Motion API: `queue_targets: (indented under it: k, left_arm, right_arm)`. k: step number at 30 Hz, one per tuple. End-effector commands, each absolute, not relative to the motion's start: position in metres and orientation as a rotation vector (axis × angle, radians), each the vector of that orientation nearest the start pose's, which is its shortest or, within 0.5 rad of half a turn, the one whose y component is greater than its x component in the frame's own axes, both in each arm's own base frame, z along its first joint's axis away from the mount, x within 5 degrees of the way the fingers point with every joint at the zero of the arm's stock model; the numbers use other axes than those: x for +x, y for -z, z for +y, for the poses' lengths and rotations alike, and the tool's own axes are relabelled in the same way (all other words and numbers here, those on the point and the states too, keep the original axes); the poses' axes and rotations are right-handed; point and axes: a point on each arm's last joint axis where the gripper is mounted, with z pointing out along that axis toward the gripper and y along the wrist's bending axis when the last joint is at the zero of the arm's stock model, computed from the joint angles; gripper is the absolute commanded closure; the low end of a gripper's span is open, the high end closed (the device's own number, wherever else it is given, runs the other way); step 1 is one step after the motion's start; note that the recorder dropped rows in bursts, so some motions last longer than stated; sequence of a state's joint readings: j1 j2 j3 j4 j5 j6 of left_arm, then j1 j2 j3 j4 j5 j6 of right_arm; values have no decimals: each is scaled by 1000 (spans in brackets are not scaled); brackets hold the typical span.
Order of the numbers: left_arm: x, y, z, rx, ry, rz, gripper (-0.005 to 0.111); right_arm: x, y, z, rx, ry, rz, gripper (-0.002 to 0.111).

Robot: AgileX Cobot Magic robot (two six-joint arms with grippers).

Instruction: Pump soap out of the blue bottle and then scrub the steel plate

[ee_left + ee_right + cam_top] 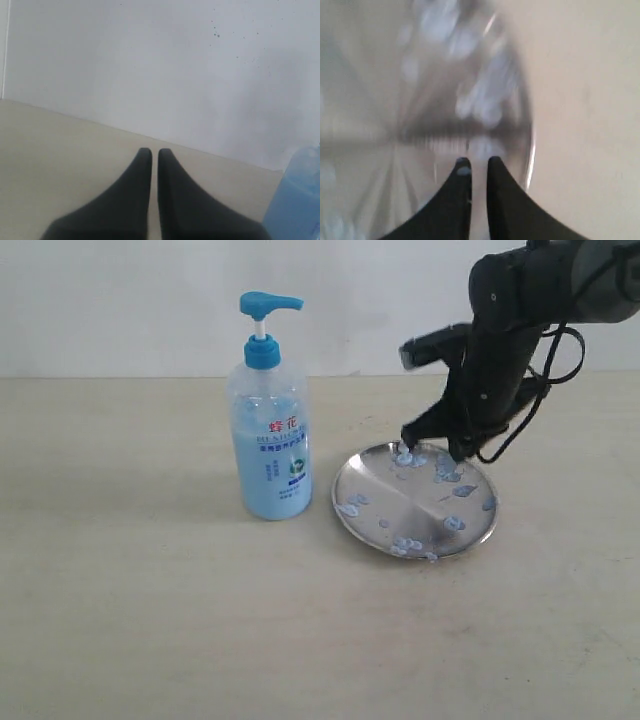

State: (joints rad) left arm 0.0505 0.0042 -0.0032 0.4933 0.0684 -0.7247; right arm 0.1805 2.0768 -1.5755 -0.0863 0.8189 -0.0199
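The blue bottle (268, 430) stands upright on the table, left of the steel plate (372, 508), and its edge shows in the left wrist view (296, 200). Several pale soap blobs (448, 523) dot the plate. My right gripper (428, 448) reaches down onto the plate's far part. Close up, the right gripper (479, 162) is shut with only a thin gap, holds nothing, and stands on the plate (380, 180) near its rim. A soap blob sits on one fingertip (463, 171), and blurred soap (475, 105) lies ahead. My left gripper (155, 152) is shut, empty, and above bare table.
A pale wall (120, 300) rises behind the beige table (150, 620). The right arm's black cable (535, 405) loops beside the plate's far right. The left arm is outside the exterior view.
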Motion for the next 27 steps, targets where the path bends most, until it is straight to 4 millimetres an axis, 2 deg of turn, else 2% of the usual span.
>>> queue_targets:
  k: [1,3,4,5,7,8,9,10,11,12,13,14,15,17,18,20,21,22,23,25,26,27]
  left_arm:
    - [56,-209,5,-240,132,1515,102]
    - [56,-209,5,-240,132,1515,102]
    - [56,-209,5,-240,132,1515,102]
    - [56,-209,5,-240,132,1515,102]
    - [56,-209,5,-240,132,1515,102]
    - [56,-209,5,-240,132,1515,102]
    - [56,-209,5,-240,132,1515,102]
    - [56,-209,5,-240,132,1515,102]
    - [56,-209,5,-240,132,1515,102]
    - [56,-209,5,-240,132,1515,102]
    - [56,-209,5,-240,132,1515,102]
    - [56,-209,5,-240,132,1515,102]
    - [56,-209,5,-240,132,1515,102]
    - [56,-209,5,-240,132,1515,102]
    - [56,-209,5,-239,133,1514,102]
    - [56,-209,5,-239,133,1514,102]
    - [56,-209,5,-239,133,1514,102]
    - [56,-209,5,-239,133,1514,102]
    - [56,-209,5,-239,133,1514,102]
    - [56,-209,5,-239,133,1514,102]
    - [56,-209,5,-238,134,1512,102]
    - [56,-209,5,-236,135,1510,102]
  right_arm:
    - [429,-193,98,-411,-132,2746,109]
    - [405,-188,95,-949,-58,2881,109]
    - [398,-187,91,-1061,-28,2937,109]
    - [395,-187,82,-1100,41,2986,109]
    - [407,-188,67,-1129,280,2886,109]
    - [419,-190,64,-1021,359,2788,109]
    - [432,-192,67,-829,342,2684,109]
    - [443,-197,72,-636,269,2588,109]
    - [449,-200,78,-381,132,2547,109]
    - [449,-200,87,-196,2,2554,109]
    - [445,-199,93,-157,-53,2595,109]
    - [437,-195,99,-238,-61,2672,109]
    - [427,-191,103,-433,-26,2753,109]
    - [410,-184,100,-980,66,2823,109]
    - [406,-182,96,-1103,102,2850,109]
    - [411,-182,86,-1105,234,2827,109]
    - [420,-183,80,-1055,335,2752,109]
    - [431,-185,80,-931,382,2664,109]
    - [440,-189,81,-783,368,2599,109]
    - [452,-196,95,-297,109,2505,109]
    - [451,-195,103,-98,-29,2520,109]
    - [446,-194,111,-49,-97,2565,109]
